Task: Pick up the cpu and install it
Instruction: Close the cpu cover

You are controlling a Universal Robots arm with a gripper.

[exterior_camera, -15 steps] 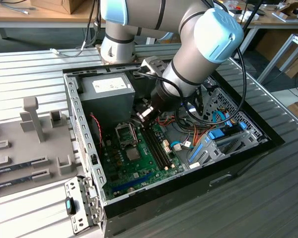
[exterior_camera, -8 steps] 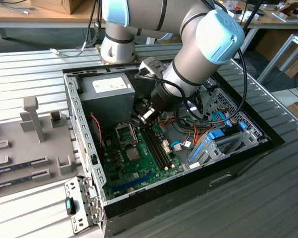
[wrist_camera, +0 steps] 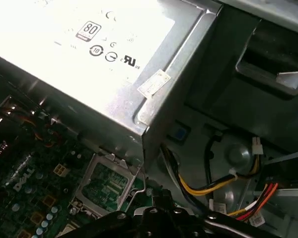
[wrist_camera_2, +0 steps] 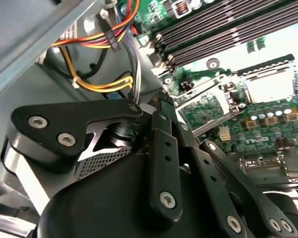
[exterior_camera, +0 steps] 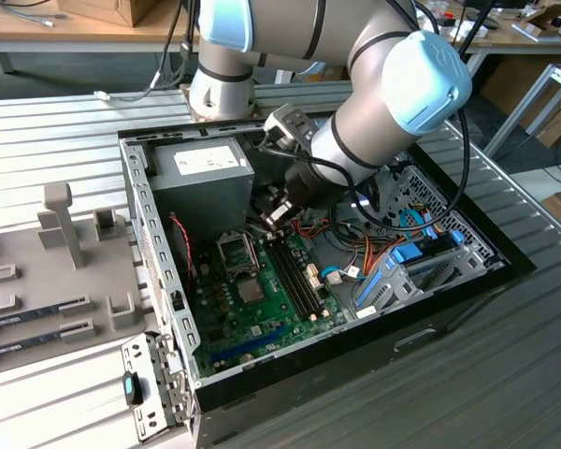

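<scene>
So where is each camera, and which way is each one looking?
Exterior view: off the arm, above and to one side, looking down into the open computer case; the arm's grey links and the gripper show above the green board.
Second wrist view: riding near the wrist, looking past the black gripper linkage at the cpu socket.
First wrist view: riding near the wrist, facing the power supply and socket.
Shared: both wrist views show the socket and the coloured wires.

One open computer case (exterior_camera: pixel 150 224), one power supply (exterior_camera: pixel 201 173), one green motherboard (exterior_camera: pixel 252 309), four memory slots (exterior_camera: pixel 294 276).
</scene>
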